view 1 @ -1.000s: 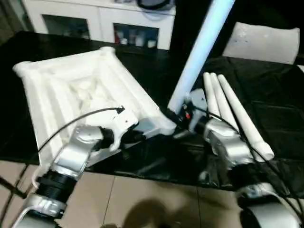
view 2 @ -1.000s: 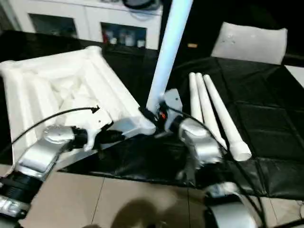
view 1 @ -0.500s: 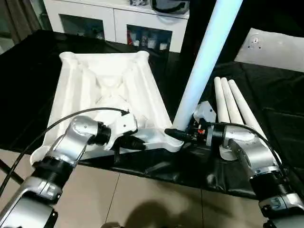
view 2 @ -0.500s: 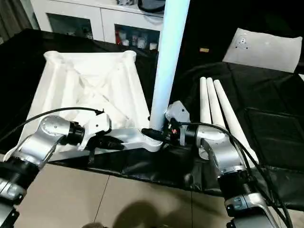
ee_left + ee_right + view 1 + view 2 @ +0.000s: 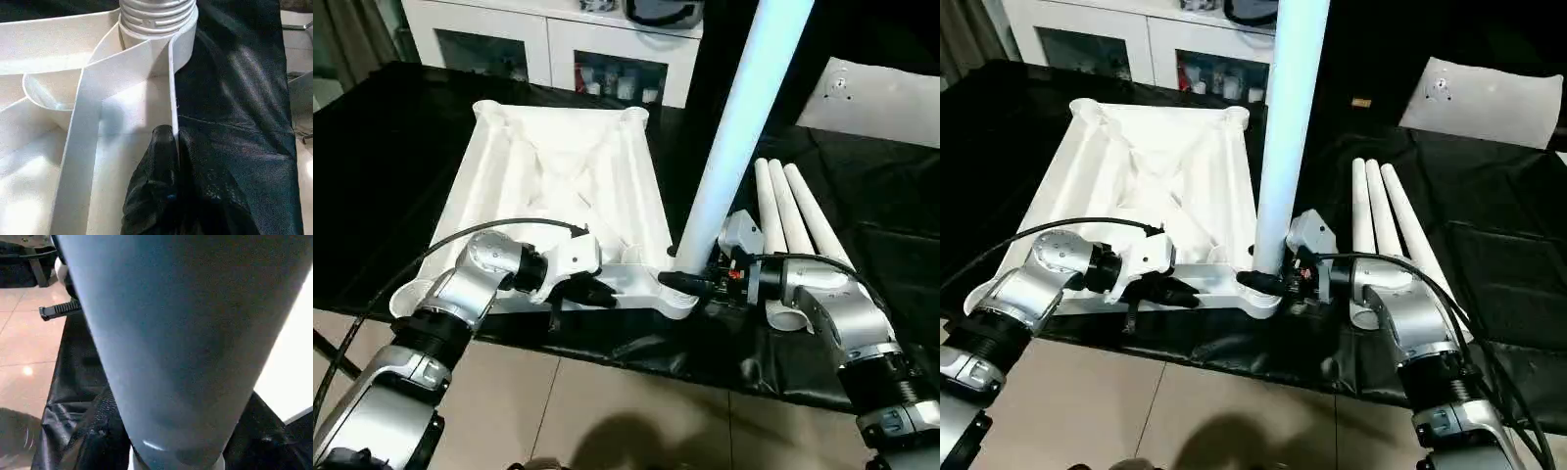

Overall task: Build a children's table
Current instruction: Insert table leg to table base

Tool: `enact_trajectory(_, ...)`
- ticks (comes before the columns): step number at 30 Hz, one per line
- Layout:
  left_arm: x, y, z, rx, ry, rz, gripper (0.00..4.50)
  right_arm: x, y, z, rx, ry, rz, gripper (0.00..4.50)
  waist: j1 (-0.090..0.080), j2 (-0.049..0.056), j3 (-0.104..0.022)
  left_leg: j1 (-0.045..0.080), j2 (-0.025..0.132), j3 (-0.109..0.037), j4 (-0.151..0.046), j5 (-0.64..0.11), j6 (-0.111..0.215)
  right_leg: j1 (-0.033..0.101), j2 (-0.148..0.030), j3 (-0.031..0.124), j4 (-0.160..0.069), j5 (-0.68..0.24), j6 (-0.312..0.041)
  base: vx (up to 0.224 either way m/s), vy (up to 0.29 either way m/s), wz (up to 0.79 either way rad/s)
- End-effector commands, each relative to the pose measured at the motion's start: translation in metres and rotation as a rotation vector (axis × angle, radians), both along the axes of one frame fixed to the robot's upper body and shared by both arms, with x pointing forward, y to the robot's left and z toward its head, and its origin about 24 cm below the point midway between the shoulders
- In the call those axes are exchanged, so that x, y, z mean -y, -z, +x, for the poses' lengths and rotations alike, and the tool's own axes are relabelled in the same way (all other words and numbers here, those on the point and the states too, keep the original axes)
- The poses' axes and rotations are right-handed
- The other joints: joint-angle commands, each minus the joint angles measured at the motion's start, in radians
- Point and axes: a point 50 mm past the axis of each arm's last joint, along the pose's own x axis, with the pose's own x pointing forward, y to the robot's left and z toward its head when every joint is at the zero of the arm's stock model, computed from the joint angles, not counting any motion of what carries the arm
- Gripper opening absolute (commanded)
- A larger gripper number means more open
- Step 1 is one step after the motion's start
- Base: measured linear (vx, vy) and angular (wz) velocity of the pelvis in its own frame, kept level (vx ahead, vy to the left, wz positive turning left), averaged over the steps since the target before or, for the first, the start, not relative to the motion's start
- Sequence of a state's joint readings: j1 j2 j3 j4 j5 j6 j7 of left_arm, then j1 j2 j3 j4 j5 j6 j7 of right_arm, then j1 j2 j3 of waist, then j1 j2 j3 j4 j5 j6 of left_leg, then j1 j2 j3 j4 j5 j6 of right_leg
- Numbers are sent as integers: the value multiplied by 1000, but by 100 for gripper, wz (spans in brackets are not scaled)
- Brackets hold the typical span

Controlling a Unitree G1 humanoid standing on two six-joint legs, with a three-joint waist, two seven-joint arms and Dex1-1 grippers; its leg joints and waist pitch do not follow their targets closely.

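Tabletop (image 5: 558,186) swung; fingers (image 5: 1268,282) clasp leg (image 5: 1283,147)

The upright leg (image 5: 734,137) runs off the top edge, so its upper end is unseen. The right gripper (image 5: 1268,281) has its far finger hidden behind that leg. Cabinet (image 5: 558,49) contents are too small to make out. The slab (image 5: 876,93) is cut by the right edge.
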State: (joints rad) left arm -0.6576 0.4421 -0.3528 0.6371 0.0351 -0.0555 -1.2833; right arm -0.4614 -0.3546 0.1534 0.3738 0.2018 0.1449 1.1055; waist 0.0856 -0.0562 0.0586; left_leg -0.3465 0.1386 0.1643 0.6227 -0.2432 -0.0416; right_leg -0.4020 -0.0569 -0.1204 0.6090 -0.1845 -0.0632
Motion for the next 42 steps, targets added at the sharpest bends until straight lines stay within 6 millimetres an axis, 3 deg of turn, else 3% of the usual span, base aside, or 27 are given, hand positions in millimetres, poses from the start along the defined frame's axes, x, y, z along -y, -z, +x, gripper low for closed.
enact_trajectory(1, 17, -20, 5, 97, 77, -32, 0, -3, 36, -11, -233, 44, 25, 192, -13, 13, -38, 1, 110, -40, -91, -95, 78, 58, -131, 89, -95, -311, -135, 0, 0, 0)
enact_trajectory(3, 17, -16, 2, 88, 84, -29, 0, -3, 34, -8, -251, 97, 78, 192, -16, 14, -31, 2, 108, -39, -93, -122, 70, 57, -132, 90, -103, -370, -122, 0, 0, 0)
enact_trajectory(7, 16, -14, 1, 83, 81, -31, 0, -4, 31, -9, -266, 105, 117, 192, -19, 15, -19, 17, 108, -44, -99, -192, 48, 51, -135, 90, -125, -530, -71, 0, 0, 0)
enact_trajectory(11, 15, -13, 0, 81, 73, -35, 0, -1, 33, -12, -278, 105, 109, 192, -20, 13, -17, 18, 113, -47, -106, -197, 44, 51, -137, 89, -124, -518, -77, 0, 0, 0)
enact_trajectory(15, 15, -12, 0, 82, 70, -37, 0, -1, 35, -14, -279, 95, 94, 192, -20, 13, -21, 15, 119, -45, -109, -139, 53, 56, -139, 94, -112, -392, -115, 0, 0, 0)
enact_trajectory(20, 16, -12, -2, 86, 73, -39, 0, -4, 38, -21, -230, 7, 14, 192, -18, 12, -22, 12, 117, -41, -107, -120, 60, 60, -142, 96, -108, -359, -137, 0, 0, 0)
enact_trajectory(24, 20, -11, -2, 89, 71, -48, 0, -11, 38, -19, -219, 13, 3, 192, -17, 9, -23, 13, 115, -40, -109, -111, 65, 60, -140, 94, -112, -386, -125, 0, 0, 0)
enact_trajectory(28, 21, -12, -1, 91, 41, -62, 0, -13, 39, -15, -216, 51, 14, 192, -18, 10, -18, 17, 115, -42, -112, -162, 49, 55, -142, 93, -125, -481, -103, 0, 0, 0)
enact_trajectory(33, 18, -21, 11, 126, -179, -130, 0, -14, 44, 3, -208, 322, 24, 192, -35, 13, -15, 23, 111, -49, -115, -231, 13, 49, -144, 87, -140, -607, -71, 0, 0, 0)
enact_trajectory(35, 22, -29, 13, 130, -326, -215, 0, -18, 49, 16, -223, 543, 48, 192, -46, 19, -17, 16, 115, -55, -118, -232, -4, 53, -143, 82, -134, -581, -84, 0, 0, 0)
enact_trajectory(36, 23, -30, 13, 129, -345, -225, 0, -19, 49, 18, -228, 576, 53, 192, -54, 17, -19, 13, 120, -59, -120, -238, -15, 58, -147, 82, -131, -573, -88, 0, 0, 0)
enact_trajectory(37, 24, -31, 13, 129, -363, -232, 0, -20, 50, 20, -232, 606, 57, 192, -68, 19, -23, 1, 115, -61, -118, -214, -6, 67, -147, 80, -131, -529, -92, 0, 0, 0)
enact_trajectory(38, 27, -32, 12, 128, -400, -246, 0, -22, 51, 24, -242, 667, 64, 192, -74, 15, -27, 1, 118, -57, -116, -194, -3, 66, -148, 85, -127, -487, -104, 0, 0, 0)
enact_trajectory(39, 34, -34, 9, 125, -447, -261, 0, -29, 51, 29, -253, 727, 77, 192, -86, 16, -28, -3, 122, -57, -115, -170, -2, 67, -151, 89, -113, -417, -142, 0, 0, 0)
enact_trajectory(40, 43, -35, 4, 115, -484, -284, 0, -36, 50, 34, -266, 775, 99, 192, -92, 17, -25, -8, 119, -56, -115, -159, 8, 66, -148, 88, -113, -397, -154, 0, 0, 0)
enact_trajectory(41, 43, -35, 4, 115, -484, -284, 0, -36, 50, 34, -266, 775, 99, 192, -100, 12, -31, -10, 114, -50, -108, -119, 21, 71, -149, 91, -106, -333, -181, 0, 0, 0)
enact_trajectory(42, 60, -37, -5, 92, -543, -333, 0, -51, 46, 39, -264, 801, 112, 192, -102, 4, -40, -11, 111, -42, -101, -74, 44, 74, -146, 93, -98, -272, -196, 0, 0, 0)
